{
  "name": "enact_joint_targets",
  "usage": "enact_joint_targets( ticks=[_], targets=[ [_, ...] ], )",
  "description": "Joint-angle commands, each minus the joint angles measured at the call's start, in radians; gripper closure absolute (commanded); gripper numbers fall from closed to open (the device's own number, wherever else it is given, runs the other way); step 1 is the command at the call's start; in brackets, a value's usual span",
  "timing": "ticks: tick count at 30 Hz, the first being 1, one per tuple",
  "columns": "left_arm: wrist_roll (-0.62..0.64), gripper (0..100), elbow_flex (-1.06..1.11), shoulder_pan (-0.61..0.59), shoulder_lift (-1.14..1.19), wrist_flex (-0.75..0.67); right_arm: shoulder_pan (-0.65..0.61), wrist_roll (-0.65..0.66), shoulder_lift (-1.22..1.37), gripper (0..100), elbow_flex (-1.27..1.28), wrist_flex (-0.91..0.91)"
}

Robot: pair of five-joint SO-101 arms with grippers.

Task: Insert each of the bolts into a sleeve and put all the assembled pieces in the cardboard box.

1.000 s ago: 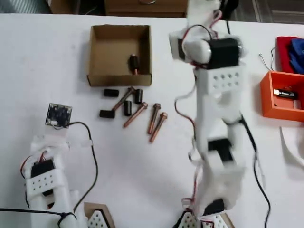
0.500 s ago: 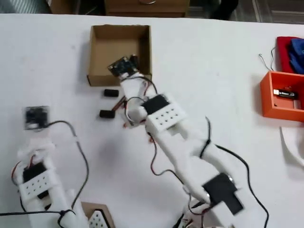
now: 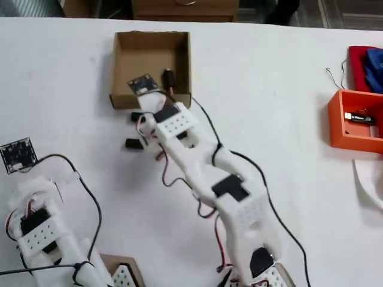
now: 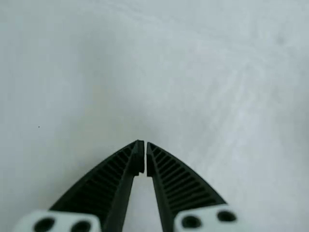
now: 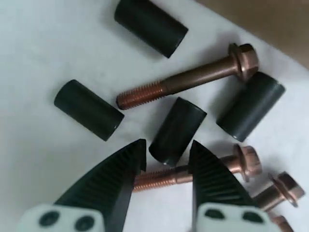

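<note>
My right gripper [image 5: 166, 153] is open and low over a loose pile of parts, and the end of a black sleeve [image 5: 176, 130] lies between its fingertips. Around it lie three more black sleeves [image 5: 88, 110], [image 5: 149, 26], [image 5: 251, 106] and copper bolts [image 5: 193, 77], [image 5: 198, 174]. From above, the right arm [image 3: 179, 134] stretches across this pile just in front of the cardboard box [image 3: 122, 66]. One bolt in a sleeve [image 3: 169, 81] lies in the box. My left gripper [image 4: 143, 152] is shut over bare table.
Two sleeves [image 3: 139, 116], [image 3: 134, 143] lie left of the right arm's wrist. The left arm [image 3: 36, 221] sits at the near left corner. An orange tray [image 3: 341, 128] and a red item [image 3: 359, 66] stand at the right edge.
The right arm swung from upright at the right down and left onto the pile of bolts and sleeves. The left arm shifted to the left.
</note>
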Motion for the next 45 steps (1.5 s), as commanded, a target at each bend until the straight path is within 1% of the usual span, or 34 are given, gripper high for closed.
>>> enact_joint_targets(
  ticks=[1, 5, 13, 15, 18, 21, 25, 29, 31, 33, 34, 35, 38, 43, 45],
  targets=[
    [0.006, 96, -0.044, 0.012, -0.003, -0.015, 0.018, -0.008, 0.093, 85.4, -0.198, 0.077],
    [0.005, 96, -0.024, 0.048, -0.009, -0.017, 0.019, -0.009, 0.209, 85.4, -0.350, 0.131],
    [0.005, 96, -0.024, 0.049, -0.009, -0.017, 0.019, -0.009, 0.355, 86.0, -0.588, 0.271],
    [0.005, 96, -0.024, 0.049, -0.009, -0.018, 0.019, -0.009, 0.377, 89.7, -0.621, 0.314],
    [0.005, 96, -0.024, 0.049, -0.009, -0.018, 0.019, -0.009, 0.398, 98.5, -0.655, 0.358],
    [0.005, 96, -0.024, 0.049, -0.009, -0.018, 0.018, -0.009, 0.409, 94.0, -0.669, 0.401],
    [0.005, 96, -0.024, 0.049, -0.009, -0.018, 0.019, -0.008, 0.410, 88.5, -0.666, 0.423],
    [0.005, 96, -0.024, 0.049, -0.009, -0.017, 0.018, -0.003, 0.410, 87.2, -0.667, 0.429],
    [0.005, 96, -0.024, 0.049, -0.009, -0.017, 0.018, -0.002, 0.410, 89.2, -0.667, 0.429],
    [0.005, 96, -0.024, 0.049, -0.009, -0.017, 0.018, 0.000, 0.410, 97.1, -0.664, 0.430],
    [0.005, 96, -0.024, 0.049, -0.009, -0.017, 0.018, 0.000, 0.410, 98.8, -0.661, 0.430],
    [0.005, 96, -0.024, 0.049, -0.009, -0.017, 0.018, 0.000, 0.410, 97.1, -0.661, 0.440],
    [0.005, 96, -0.024, 0.049, -0.009, -0.015, 0.022, 0.000, 0.395, 97.5, -0.675, 0.475],
    [-0.002, 96, -0.025, 0.051, -0.009, -0.014, 0.076, 0.000, 0.265, 97.5, -0.802, 0.567],
    [-0.049, 96, -0.025, 0.051, -0.009, -0.014, 0.104, 0.000, 0.191, 97.5, -0.859, 0.625]
  ],
)
